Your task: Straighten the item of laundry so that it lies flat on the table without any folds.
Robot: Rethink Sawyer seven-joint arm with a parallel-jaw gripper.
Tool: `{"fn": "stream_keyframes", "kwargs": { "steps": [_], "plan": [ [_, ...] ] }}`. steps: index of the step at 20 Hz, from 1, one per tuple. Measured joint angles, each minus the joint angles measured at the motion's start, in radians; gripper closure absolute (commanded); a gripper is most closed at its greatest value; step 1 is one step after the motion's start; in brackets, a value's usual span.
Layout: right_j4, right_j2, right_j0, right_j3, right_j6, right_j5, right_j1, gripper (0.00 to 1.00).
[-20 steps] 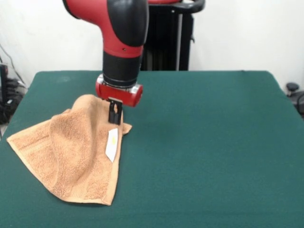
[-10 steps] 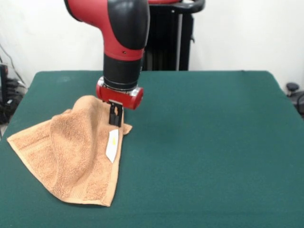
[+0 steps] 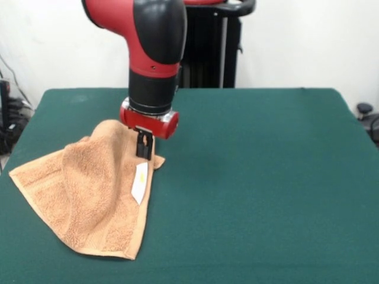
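I see the gripper (image 3: 144, 152) clenched on the towel (image 3: 89, 195) corner, cloth bunched at the table (image 3: 266, 177) left; a weak pinch could slip, leaving folds

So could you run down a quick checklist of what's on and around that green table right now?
Surface: dark green table, flat, mostly bare.
Job's things: orange-tan hand towel near one table corner, rumpled and raised into a ridge toward the tool, white label showing; not yet flat.
Clutter: nothing seen.
Grippers: tool pointing down at the towel's raised corner, apparently pinching it.
Cables: dark cords hanging beside the table's edge.
Surroundings: white wall, black pedestal behind the table, a dark object at the opposite edge.
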Motion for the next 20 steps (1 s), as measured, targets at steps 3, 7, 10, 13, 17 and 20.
{"fn": "stream_keyframes", "kwargs": {
  "steps": [3,7,10,13,17,20],
  "plan": [
    [0.011,0.002,-0.001,0.000,0.000,0.000,0.000,1.00],
    [0.011,0.007,-0.007,0.001,0.000,0.001,-0.001,1.00],
    [-0.003,0.025,-0.031,0.005,0.000,0.001,-0.006,1.00],
    [-0.028,0.041,-0.053,0.008,0.000,0.001,-0.011,1.00],
    [-0.067,0.059,-0.080,0.009,0.000,0.006,-0.020,1.00],
    [-0.072,0.058,-0.079,0.010,0.000,0.008,-0.025,1.00]
  ]
}}
